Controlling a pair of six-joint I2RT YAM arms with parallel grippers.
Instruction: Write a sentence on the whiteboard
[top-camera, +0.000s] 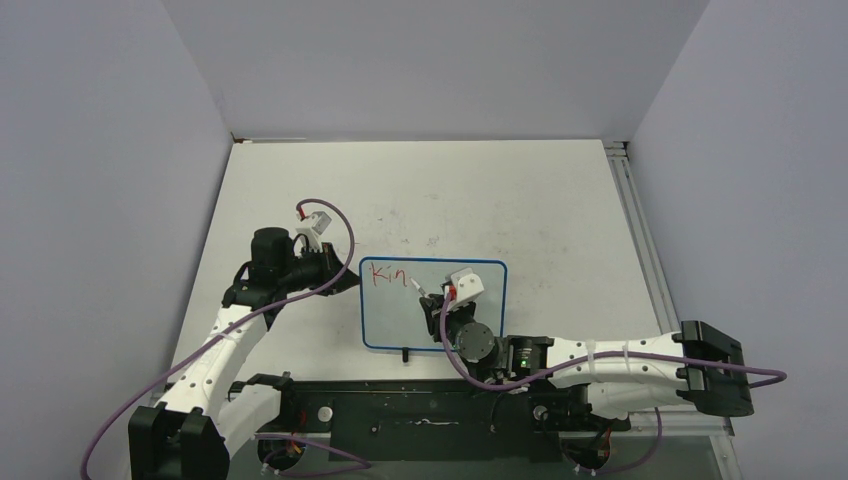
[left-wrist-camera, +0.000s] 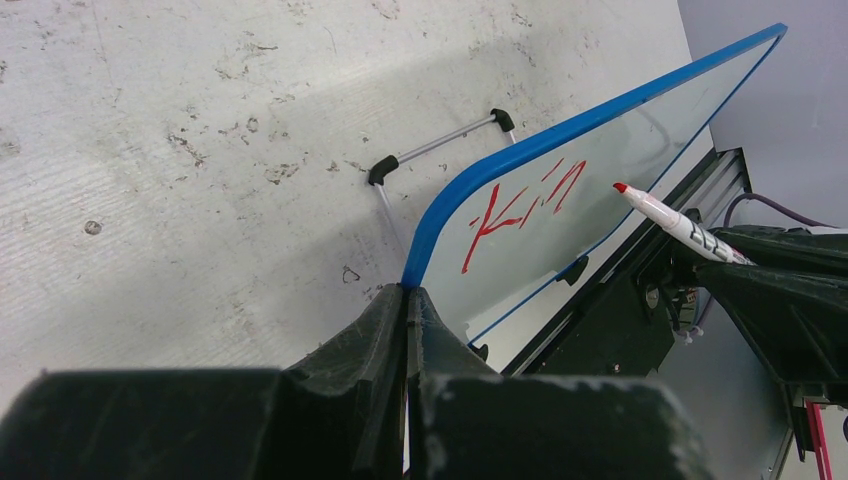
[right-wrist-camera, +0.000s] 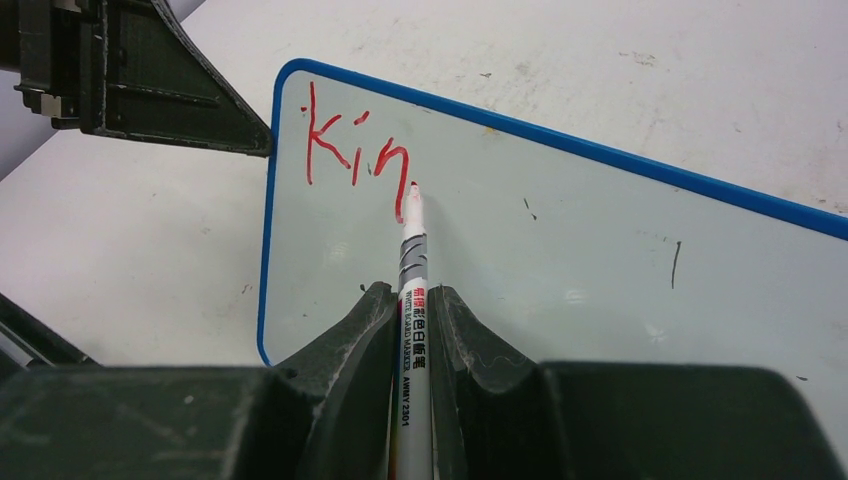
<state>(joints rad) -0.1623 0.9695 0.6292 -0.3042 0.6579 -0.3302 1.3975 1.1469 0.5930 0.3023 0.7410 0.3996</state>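
Note:
The whiteboard (top-camera: 440, 310) with its blue frame is tilted up over the table, with red letters "Kin" (top-camera: 388, 275) at its top left. My left gripper (top-camera: 352, 276) is shut on the board's left edge; in the left wrist view (left-wrist-camera: 407, 291) the blue frame (left-wrist-camera: 440, 215) runs out from between the closed jaws. My right gripper (top-camera: 436, 300) is shut on a white marker (right-wrist-camera: 413, 300) with a red tip. The tip (right-wrist-camera: 412, 192) is at the end of the "n" (right-wrist-camera: 390, 160). The marker also shows in the left wrist view (left-wrist-camera: 680, 222), its tip just off the board.
The scuffed white tabletop (top-camera: 480, 200) extends behind the board. A wire stand with black ends (left-wrist-camera: 440, 150) sticks out from behind the board. A black base plate (top-camera: 420, 410) runs along the near edge. Grey walls close in left and right.

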